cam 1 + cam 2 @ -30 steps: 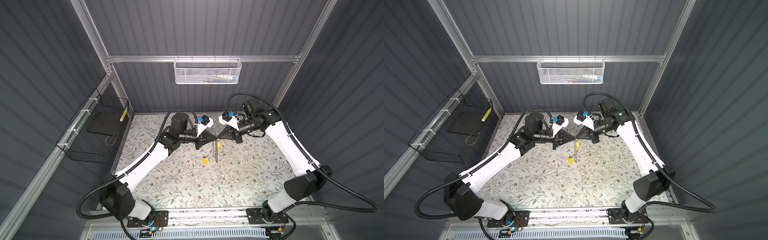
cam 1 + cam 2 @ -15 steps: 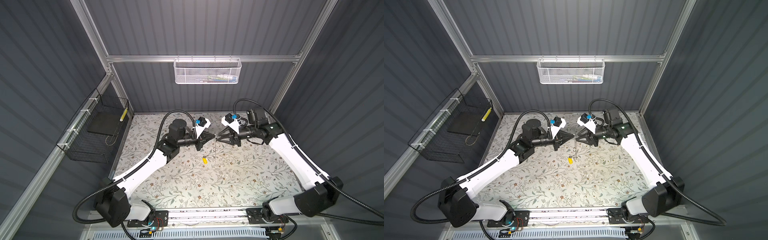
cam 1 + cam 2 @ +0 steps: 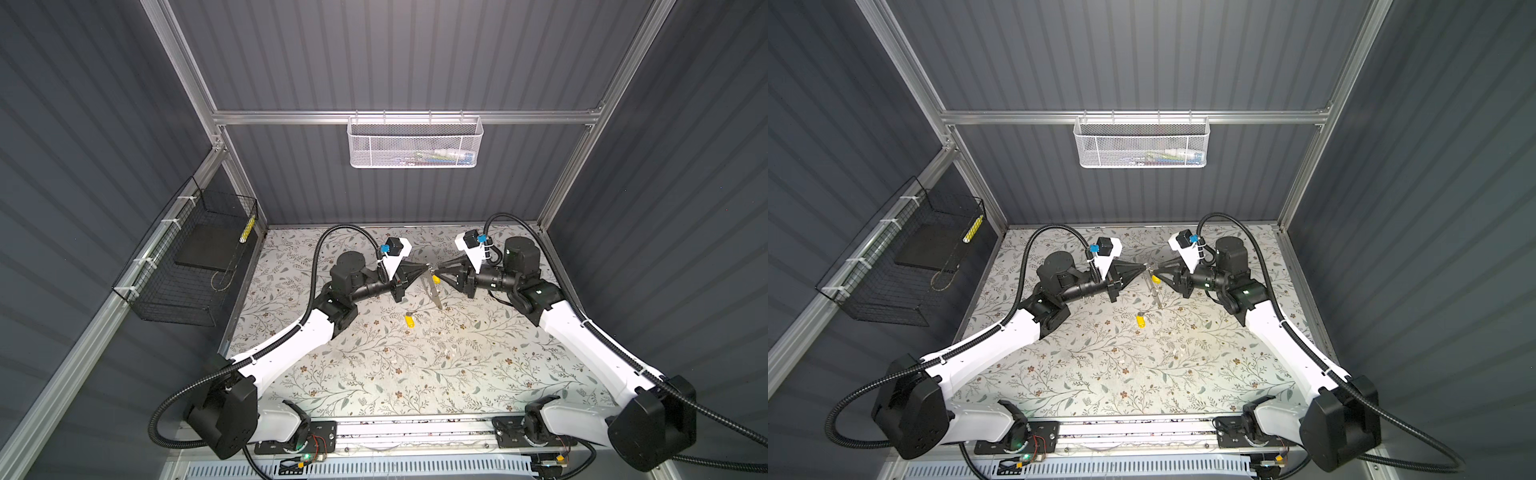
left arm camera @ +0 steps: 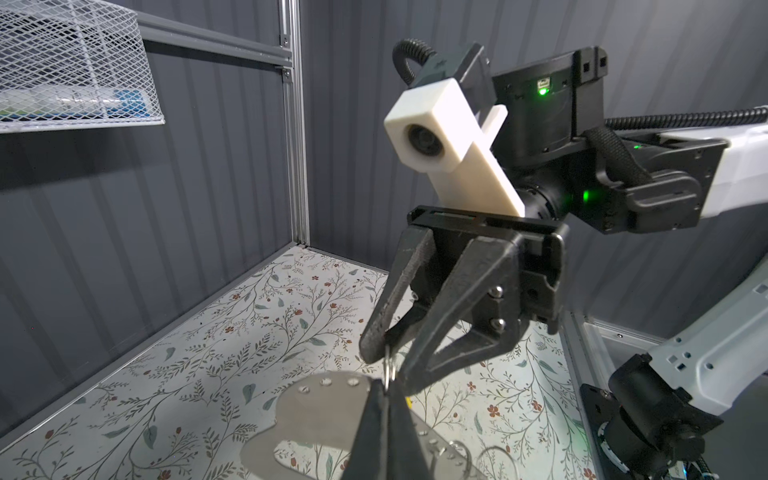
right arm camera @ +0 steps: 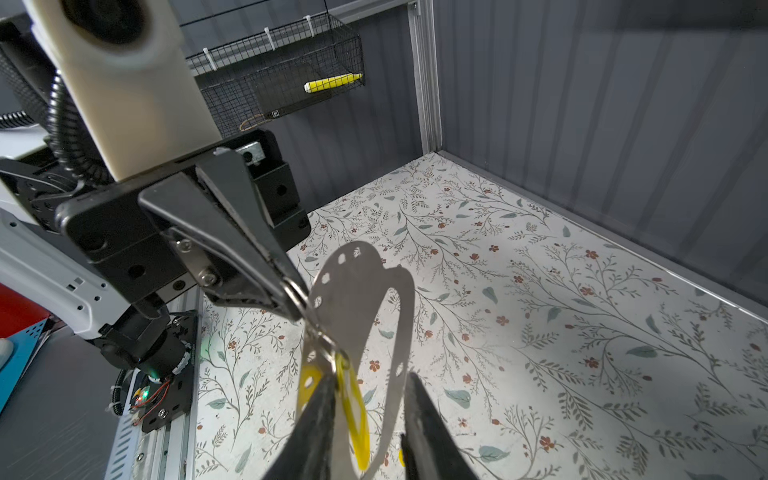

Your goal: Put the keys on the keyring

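Observation:
My left gripper [image 3: 428, 268] [image 4: 386, 395] is shut on the tabbed end of the keyring [image 4: 324, 399] [image 5: 353, 282], beside a small silvery ring. The flat grey loop hangs from it above the table [image 3: 432, 286] [image 3: 1155, 291]. My right gripper [image 5: 370, 380] [image 3: 1154, 274] faces it tip to tip, open. One yellow key [image 5: 355, 407] and one band of the loop lie between its fingers; the key hangs by its own small metal ring at the loop's edge. A second yellow key [image 3: 410, 321] [image 3: 1140, 321] lies on the flowered table below.
A white mesh basket [image 3: 415, 141] hangs on the back wall. A black wire basket [image 3: 187, 266] holding a yellow marker is fixed to the left wall. Both arms reach in over the rear middle of the table [image 3: 415, 374].
The right gripper went from shut to open, drew back a little, then returned to the left gripper's tip. The left gripper stays shut with the loop.

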